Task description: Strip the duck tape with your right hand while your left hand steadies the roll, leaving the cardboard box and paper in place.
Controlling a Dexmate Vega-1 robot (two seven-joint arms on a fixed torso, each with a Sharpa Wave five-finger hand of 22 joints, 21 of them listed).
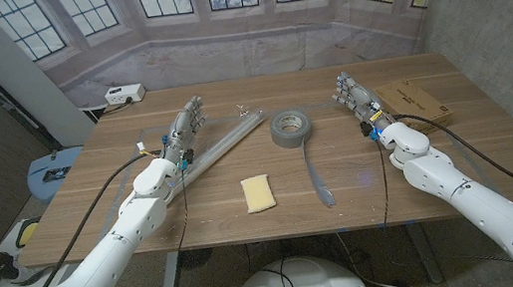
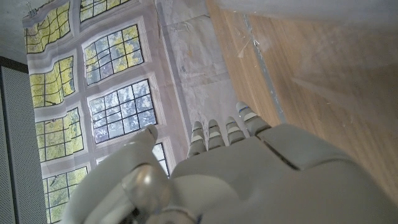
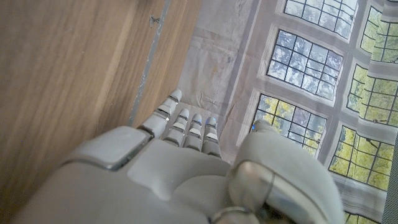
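Note:
A grey duct tape roll point(image 1: 292, 127) lies flat near the table's middle, and a strip of tape point(image 1: 318, 177) runs from it toward the front edge. My left hand point(image 1: 184, 130) stands well to the left of the roll, fingers straight and apart, holding nothing; the left wrist view shows its back point(image 2: 249, 174) with fingers reaching toward the table's far edge. My right hand point(image 1: 354, 95) stands to the right of the roll, also with straight fingers and nothing in it; its back point(image 3: 155, 168) fills the right wrist view. Neither hand touches the roll.
A flat cardboard box point(image 1: 414, 101) lies at the back right, beside my right hand. A yellow paper pad point(image 1: 259, 192) sits near the front middle. A long clear strip point(image 1: 222, 146) lies diagonally between my left hand and the roll. A white power strip point(image 1: 124, 95) sits on the table's back left corner.

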